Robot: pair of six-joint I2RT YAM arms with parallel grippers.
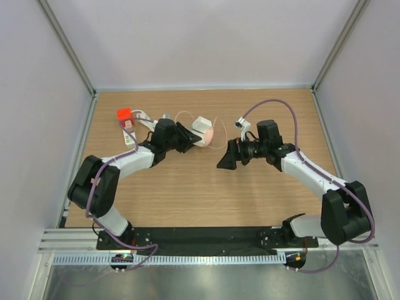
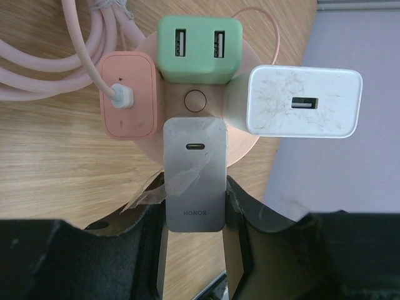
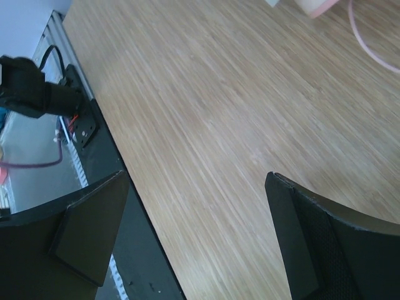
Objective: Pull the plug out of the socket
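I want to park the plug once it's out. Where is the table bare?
Bare: the table from its near edge up to the left gripper and right gripper, plus the far right corner. Crowded: far left, around the socket hub, pink cable and orange block.

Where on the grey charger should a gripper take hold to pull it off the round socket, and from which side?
Grip the grey charger by its two long flat edges, coming from the end that overhangs the rim of the socket. That end is free of the other chargers, and the left gripper clasps it there.
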